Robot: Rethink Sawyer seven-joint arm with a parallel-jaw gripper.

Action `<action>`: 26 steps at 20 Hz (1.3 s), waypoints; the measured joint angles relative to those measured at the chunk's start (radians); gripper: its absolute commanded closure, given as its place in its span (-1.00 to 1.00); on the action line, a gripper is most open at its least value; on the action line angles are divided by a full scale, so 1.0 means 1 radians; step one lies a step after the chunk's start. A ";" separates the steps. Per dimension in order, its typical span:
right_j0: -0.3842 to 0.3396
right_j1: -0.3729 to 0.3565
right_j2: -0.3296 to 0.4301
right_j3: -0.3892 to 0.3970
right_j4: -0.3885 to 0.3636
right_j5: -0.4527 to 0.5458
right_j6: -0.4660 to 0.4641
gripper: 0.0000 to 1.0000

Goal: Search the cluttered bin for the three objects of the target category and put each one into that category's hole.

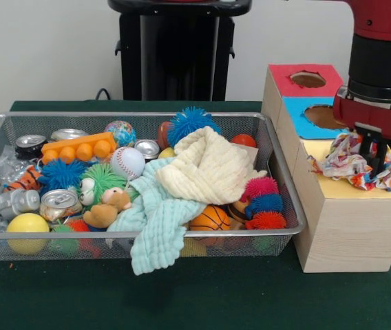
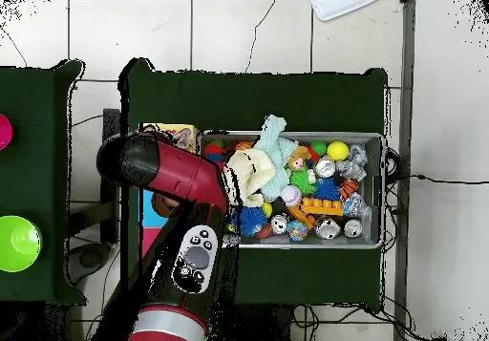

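Observation:
The wire mesh bin (image 1: 140, 235) stands at the left, full of toys, balls and cans; it also shows in the overhead view (image 2: 380, 156). My gripper (image 1: 372, 157) is at the right, low over the yellow top (image 1: 361, 189) of the largest wooden box. It is shut on a spotted cloth piece (image 1: 343, 161), white with red, blue and orange spots, which bunches up around it and spreads over the yellow top. The cloth hides the hole in that top. No other spotted piece shows in the bin. In the overhead view my arm (image 2: 181, 180) covers the gripper.
A large cream cloth (image 1: 209, 168) lies over a mint cloth (image 1: 157, 220) that hangs over the bin's front rim. Behind the yellow top are the blue-topped hole (image 1: 323, 115) and the red-topped hole (image 1: 308, 79). Green felt (image 1: 182, 295) covers the table.

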State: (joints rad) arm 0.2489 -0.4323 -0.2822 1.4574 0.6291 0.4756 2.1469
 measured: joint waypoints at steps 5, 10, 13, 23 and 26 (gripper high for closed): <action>-0.023 -0.010 0.029 0.011 0.000 -0.003 0.000 1.00; -0.035 -0.015 0.043 0.017 0.000 -0.003 0.000 1.00; -0.032 -0.014 0.041 0.016 -0.001 -0.004 0.000 1.00; -0.027 -0.017 0.040 0.025 -0.001 -0.023 0.000 1.00; -0.022 -0.017 0.035 0.028 -0.001 -0.032 0.000 1.00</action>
State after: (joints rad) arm 0.2269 -0.4497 -0.2468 1.4855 0.6283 0.4432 2.1469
